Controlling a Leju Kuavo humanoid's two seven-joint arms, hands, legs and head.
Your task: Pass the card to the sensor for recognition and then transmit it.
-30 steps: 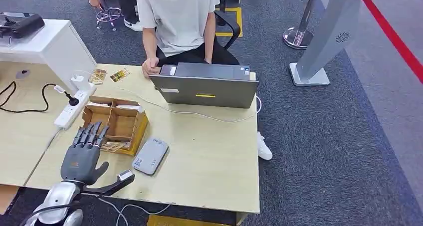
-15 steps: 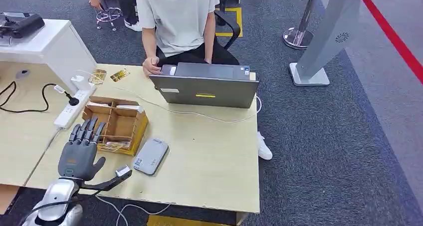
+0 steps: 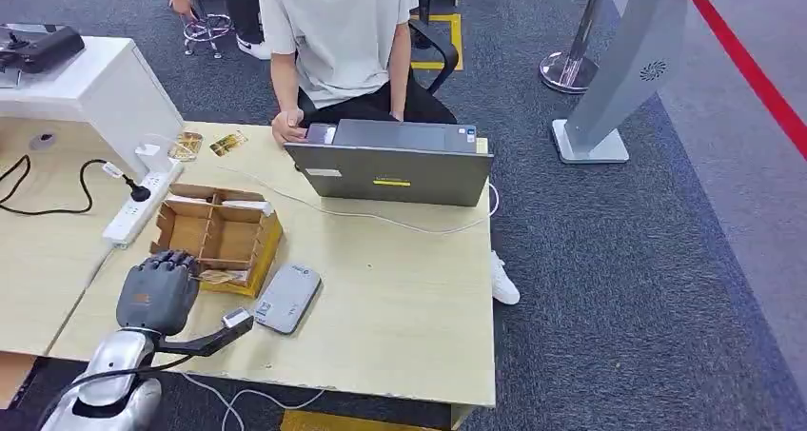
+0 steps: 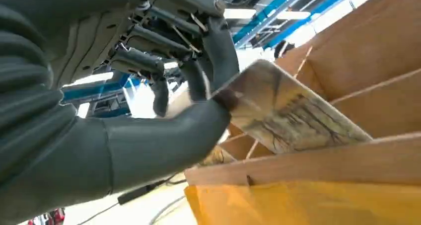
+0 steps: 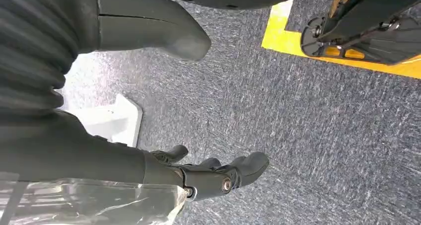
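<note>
Grey carpet floor, light wooden table (image 3: pixel 400 288) with 1 open laptop (image 3: pixel 390 169) at its 12 o'clock edge, person (image 3: pixel 338 31) seated behind it. Cardboard divider box (image 3: pixel 221 236) sits toward the table's 9 o'clock side, grey sensor (image 3: pixel 286 298) just beside it at the box's 4 o'clock. Left hand (image 3: pixel 157 293) at the box's near corner, fingers curled, pinching the card (image 4: pixel 288 113) thumb against fingers; card tilted up over the box's near compartment. Right hand (image 5: pixel 149 150) hangs over carpet, fingers loosely apart, grasping nothing.
</note>
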